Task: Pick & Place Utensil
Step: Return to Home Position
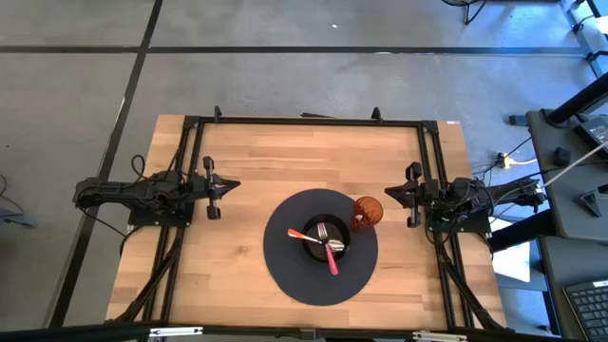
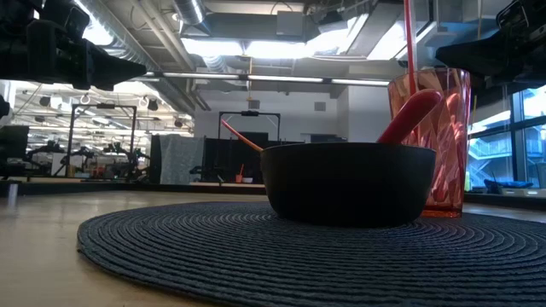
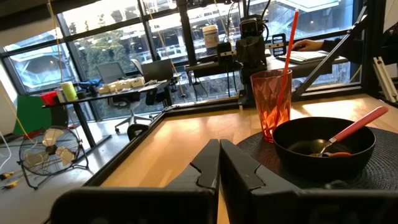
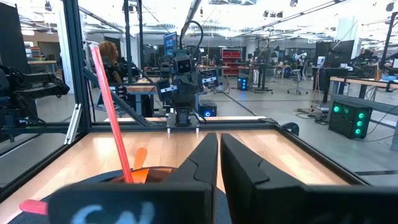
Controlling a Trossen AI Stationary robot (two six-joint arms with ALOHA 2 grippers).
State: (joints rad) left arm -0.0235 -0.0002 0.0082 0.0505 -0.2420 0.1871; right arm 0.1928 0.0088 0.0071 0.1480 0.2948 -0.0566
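Observation:
A black bowl (image 1: 326,239) stands on a dark round placemat (image 1: 285,271) in the middle of the table. Two utensils lie in it, heads down in the bowl and handles leaning on its rim: one with a red handle (image 1: 332,260), one with an orange handle (image 1: 298,233). A red tumbler (image 1: 368,212) with a red straw (image 3: 287,46) stands on the mat's right edge beside the bowl. My left gripper (image 1: 235,185) is shut and level at the table's left, pointing toward the bowl (image 3: 324,146). My right gripper (image 1: 389,193) is shut at the table's right, just beyond the tumbler.
Black frame rails (image 1: 313,120) run along the table's far edge and both sides. Bare wood lies between each gripper and the mat, and along the far edge. A person (image 4: 109,53) sits beyond the table, and a hand (image 3: 308,45) rests at a desk.

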